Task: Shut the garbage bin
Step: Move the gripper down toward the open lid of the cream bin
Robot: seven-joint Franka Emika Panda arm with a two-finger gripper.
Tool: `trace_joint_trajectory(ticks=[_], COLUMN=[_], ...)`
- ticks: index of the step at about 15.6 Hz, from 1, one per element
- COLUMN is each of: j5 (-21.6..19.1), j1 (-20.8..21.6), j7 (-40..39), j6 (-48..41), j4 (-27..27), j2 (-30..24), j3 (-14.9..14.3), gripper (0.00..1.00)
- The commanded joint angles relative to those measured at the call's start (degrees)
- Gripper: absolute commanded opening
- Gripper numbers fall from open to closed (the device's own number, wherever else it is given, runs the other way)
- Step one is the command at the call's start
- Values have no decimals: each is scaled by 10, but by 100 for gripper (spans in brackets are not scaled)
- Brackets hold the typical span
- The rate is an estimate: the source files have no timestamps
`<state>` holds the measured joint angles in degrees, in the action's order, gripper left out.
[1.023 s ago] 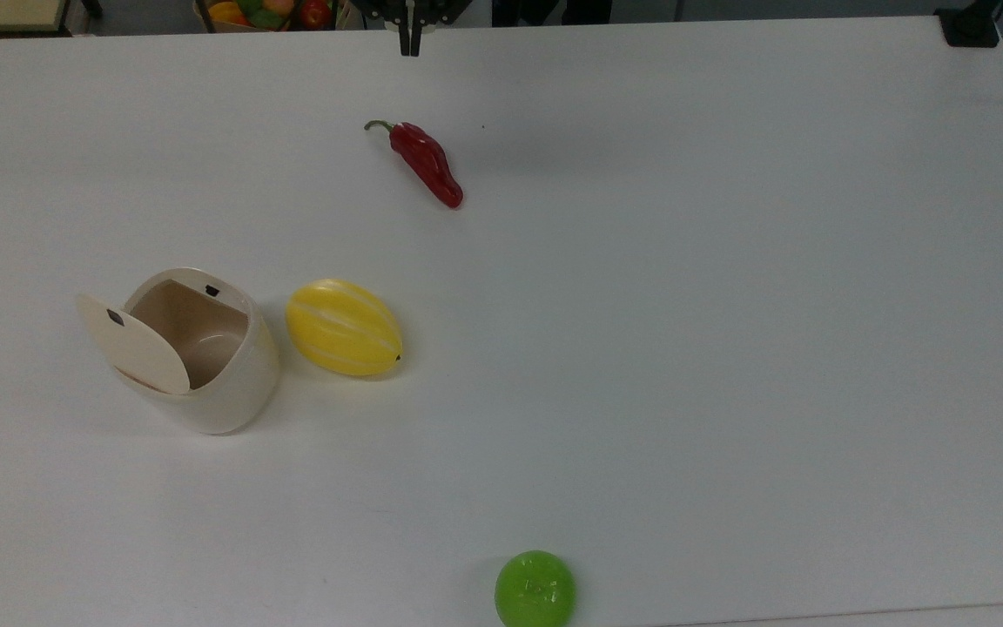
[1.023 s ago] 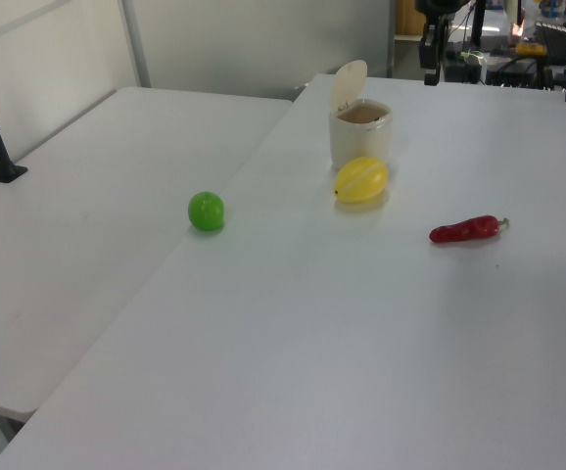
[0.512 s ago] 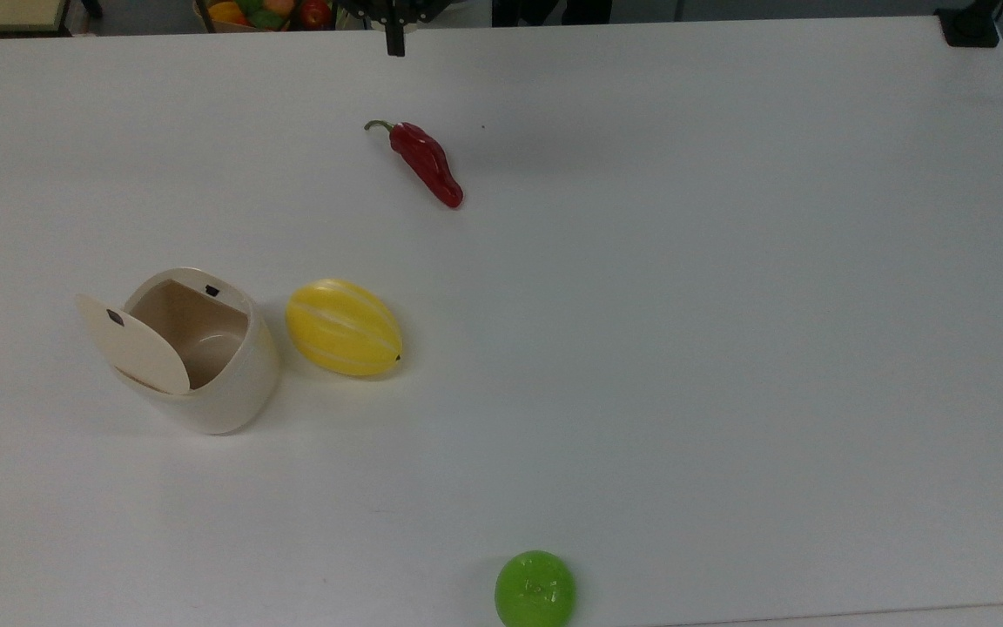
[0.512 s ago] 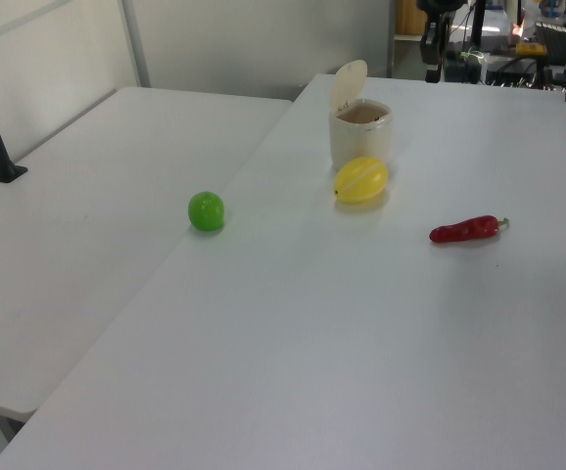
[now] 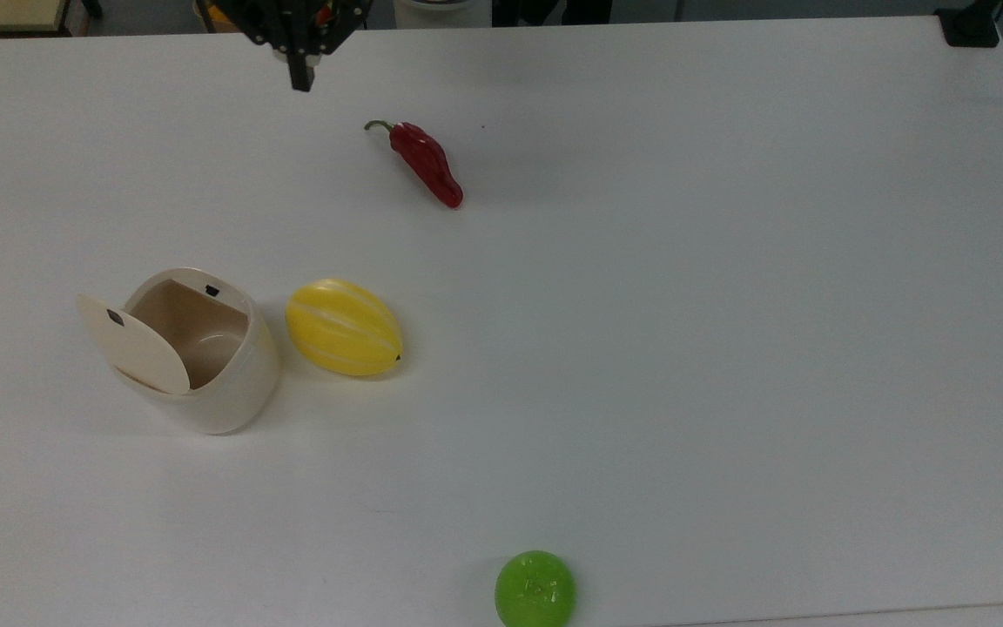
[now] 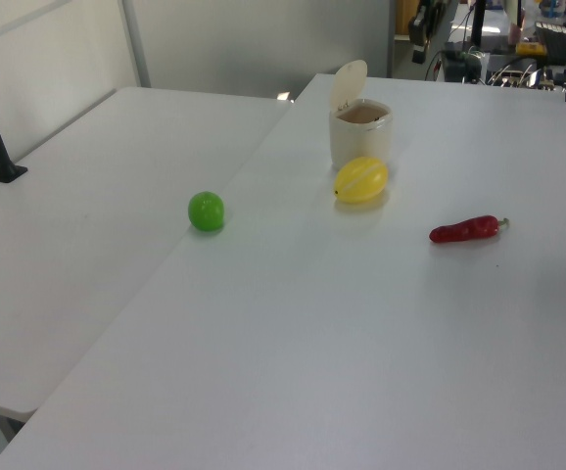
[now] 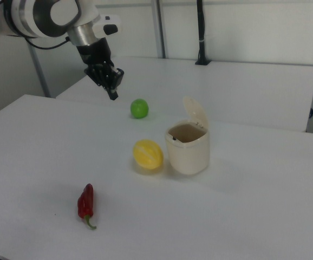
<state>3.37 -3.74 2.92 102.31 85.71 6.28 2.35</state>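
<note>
Moved: claw (image 5: 300, 83), fingers together, now farther toward the top view's left. Garbage bin (image 5: 205, 366) on counter (image 5: 728, 348) beside yellow melon (image 5: 343, 327); lid (image 5: 134, 345) upright. Closing not begun.

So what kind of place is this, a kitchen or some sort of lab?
Most likely a robotics lab. A robot arm's gripper hangs over a plain white table that bears toy-like food, a red chili pepper and a yellow melon, beside an open garbage bin.
</note>
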Motion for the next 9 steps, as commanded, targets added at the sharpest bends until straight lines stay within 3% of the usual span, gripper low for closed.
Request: trace_joint_trajectory(ticks=[1,5,9], j5=[-13,-4,-5], j1=[-35,-51,-70], j7=[2,72,84], j6=[97,228,341], j4=[-6,-6,-6], j2=[27,68,104], j3=[-2,-2,-2], gripper=[0,0,0])
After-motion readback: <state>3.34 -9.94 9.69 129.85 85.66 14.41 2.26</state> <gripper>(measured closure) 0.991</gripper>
